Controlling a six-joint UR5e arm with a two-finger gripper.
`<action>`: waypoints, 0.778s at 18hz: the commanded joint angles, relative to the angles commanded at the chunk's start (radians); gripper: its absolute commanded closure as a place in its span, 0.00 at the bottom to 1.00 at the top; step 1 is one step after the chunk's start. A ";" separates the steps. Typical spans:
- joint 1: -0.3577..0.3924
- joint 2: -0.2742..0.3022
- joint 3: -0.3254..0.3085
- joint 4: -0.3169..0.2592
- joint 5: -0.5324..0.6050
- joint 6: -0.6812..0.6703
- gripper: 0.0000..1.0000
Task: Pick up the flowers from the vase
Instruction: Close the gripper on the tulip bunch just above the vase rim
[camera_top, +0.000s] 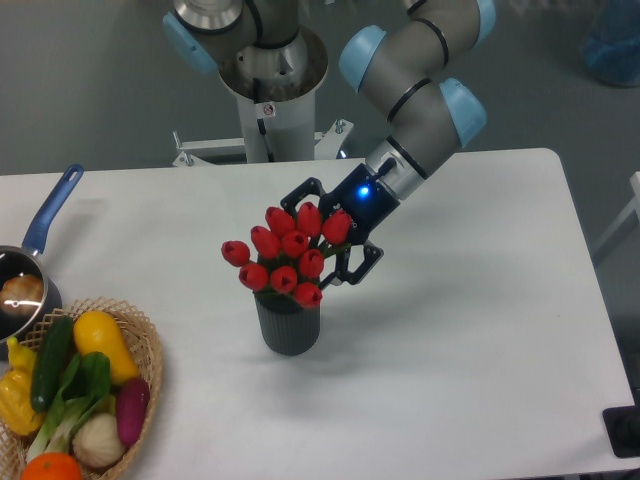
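One black two-finger claw stands spread wide behind the bunch of red tulip flowers, straddling it to close on the stems. Flowers sit in the dark ribbed cylindrical vase, mid-table.

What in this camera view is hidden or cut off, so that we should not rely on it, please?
- Gripper: the tulip buds cover the gap between its fingers, so any contact with the stems is unclear.
- Stems: hidden inside the ribbed vase and behind the buds.
- Saucepan: cut off by the left edge; its contents are blurred.
- Wicker basket: cut off by the left and bottom edges.
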 joint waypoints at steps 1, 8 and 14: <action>-0.005 -0.002 0.000 0.014 0.000 -0.002 0.00; -0.023 -0.011 0.000 0.031 -0.017 -0.002 0.00; -0.014 -0.015 0.000 0.029 -0.023 -0.002 0.14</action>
